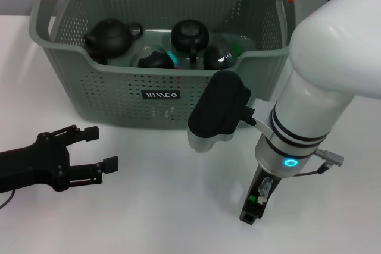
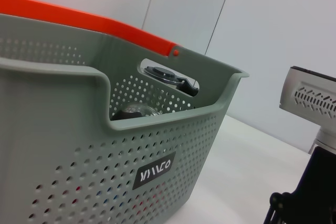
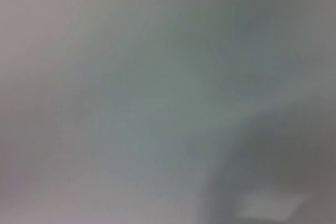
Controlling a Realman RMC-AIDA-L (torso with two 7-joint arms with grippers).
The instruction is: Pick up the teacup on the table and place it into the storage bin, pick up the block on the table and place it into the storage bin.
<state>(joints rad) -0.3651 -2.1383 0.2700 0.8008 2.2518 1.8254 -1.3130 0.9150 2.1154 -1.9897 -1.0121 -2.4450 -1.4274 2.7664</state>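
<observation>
The bin (image 1: 119,87) is matt perforated plastic with smooth orange handle ends, the teapot (image 1: 110,37) in it dull black, the table (image 1: 149,206) smooth white, the right arm (image 1: 321,87) glossy white.

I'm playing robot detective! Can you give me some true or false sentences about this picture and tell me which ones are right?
1. The basket has orange handles. True.
2. The basket is empty. False: a black teapot and other dark things lie inside.
3. The left tool is open and holds nothing. True.
4. The left tool is inside the basket. False: it is over the table, in front of the basket.
5. The basket has a small black label. True.
</observation>
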